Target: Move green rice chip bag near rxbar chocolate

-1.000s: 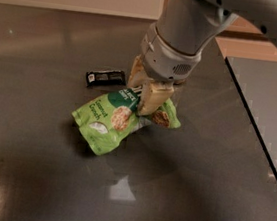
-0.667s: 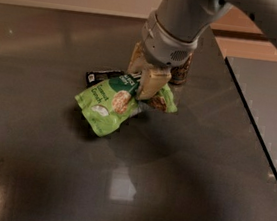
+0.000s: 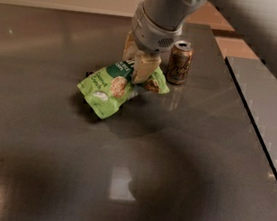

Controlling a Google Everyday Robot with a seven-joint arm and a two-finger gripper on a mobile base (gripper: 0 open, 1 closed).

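The green rice chip bag is bright green with rice chip pictures and hangs tilted just above the dark table. My gripper is opening at the bag's upper right part, with a tan finger pressed on its front. The bag's lower left corner is close to the table top. The rxbar chocolate is hidden behind the bag; only a sliver of something dark shows at the bag's left edge.
A brown-gold drink can stands upright just right of the gripper. The dark glossy table stretches toward me. A second grey surface lies to the right, across a narrow gap.
The gripper has carried the bag back and to the left, over the spot where the black bar lay. The bar is now covered by the bag, and the can has come into view.
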